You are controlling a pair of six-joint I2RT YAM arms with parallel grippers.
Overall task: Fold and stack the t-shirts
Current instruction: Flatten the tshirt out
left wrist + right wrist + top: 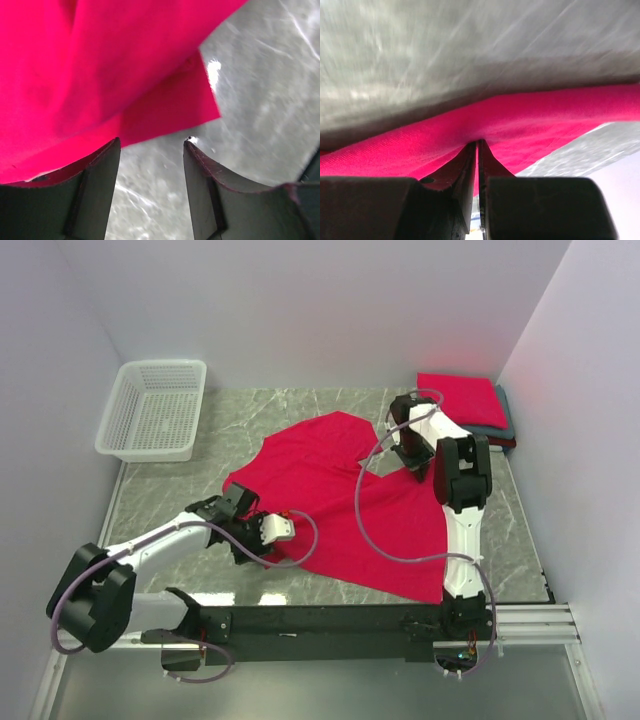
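A bright red t-shirt (pixel 340 505) lies spread and partly rumpled over the middle of the marble table. My left gripper (pixel 256 538) is low at its near-left edge. In the left wrist view that gripper (pixel 151 142) is open, bare table shows between the jaws, and a corner of the red t-shirt (pixel 100 75) lies just beyond the fingertips. My right gripper (pixel 408 453) is at the shirt's far right edge. In the right wrist view it (pixel 478 143) is shut on a fold of the red t-shirt (pixel 520 120). A stack of folded t-shirts (pixel 462 400), red on top of grey, sits at the back right.
A white lattice basket (pixel 153 410) stands at the back left corner. White walls close in the table on the left, back and right. The black rail with both arm bases (pixel 330 622) runs along the near edge.
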